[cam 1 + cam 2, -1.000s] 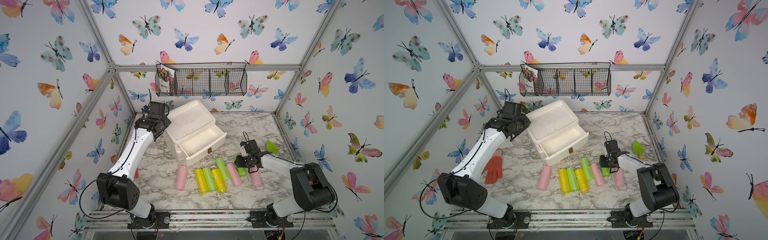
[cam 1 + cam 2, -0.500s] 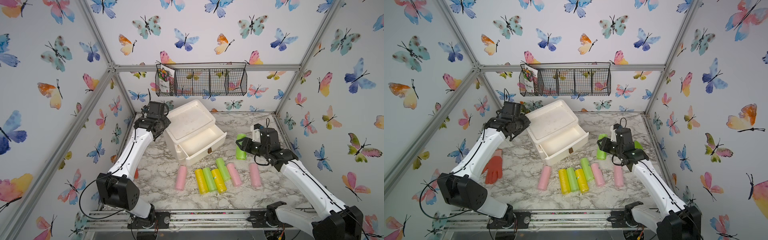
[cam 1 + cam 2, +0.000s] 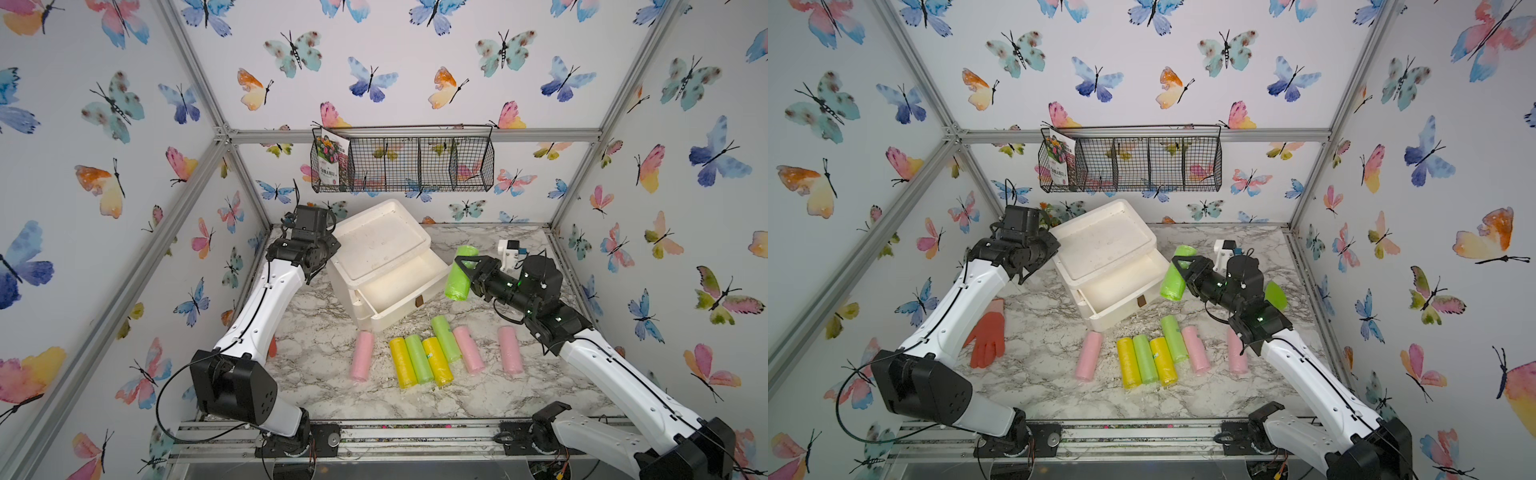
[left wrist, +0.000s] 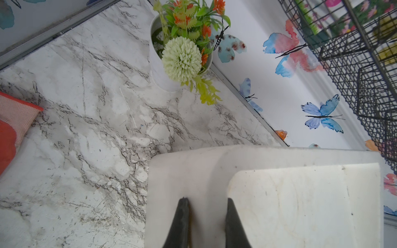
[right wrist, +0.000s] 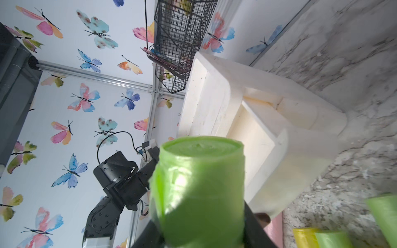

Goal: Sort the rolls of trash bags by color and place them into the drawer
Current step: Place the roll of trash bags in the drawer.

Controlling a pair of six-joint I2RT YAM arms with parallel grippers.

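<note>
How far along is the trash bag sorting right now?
Done: the drawer is open but empty, nothing sorted in yet. In hand: the right gripper holds a green roll in the air beside the drawer; the left gripper is open and empty above the cabinet rim. Remaining on the table: three pink, two yellow, two green rolls.

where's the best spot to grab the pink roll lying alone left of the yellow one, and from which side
Take the lone pink roll at its middle, from straight above, tool closing across its width. It lies flat on the marble tabletop, and both long sides are clear, unlike the yellow roll pressed against its green neighbour.
</note>
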